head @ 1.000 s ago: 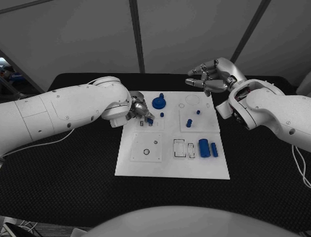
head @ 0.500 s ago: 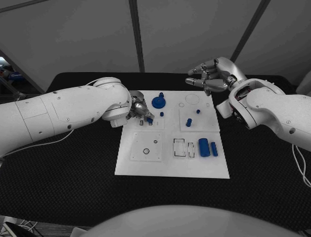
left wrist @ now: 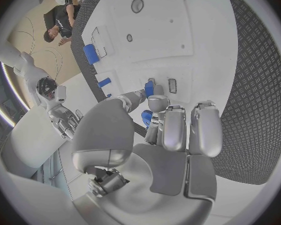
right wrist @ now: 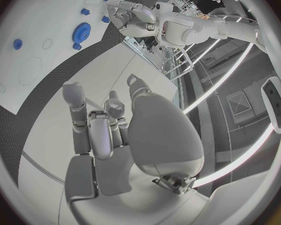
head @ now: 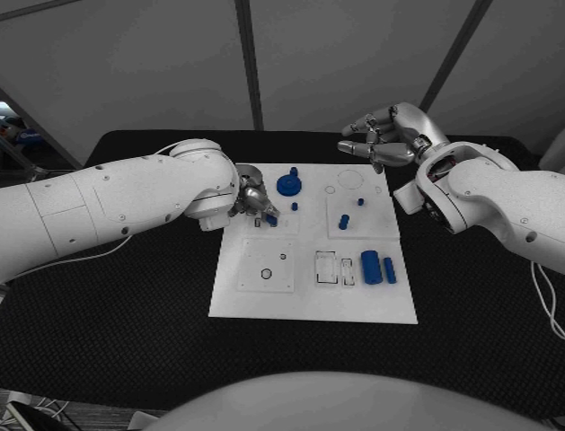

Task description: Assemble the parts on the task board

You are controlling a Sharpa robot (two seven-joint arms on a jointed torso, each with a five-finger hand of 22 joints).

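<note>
The white task board lies in the middle of the black table. My left hand hovers low over its far left part and pinches a small blue part between thumb and a finger; the left wrist view shows this part just above a small slot. A blue gear stands right behind that hand. My right hand hangs raised past the board's far right corner, fingers apart and loosely bent, holding nothing.
Two short blue pegs stand on the board's right middle. A thick blue cylinder and a slim one lie near its right edge, beside empty rectangular recesses. A round hole sits left of them.
The fingers of my right hand have not shifted. My left hand and the blue part in it stay almost where they were.
</note>
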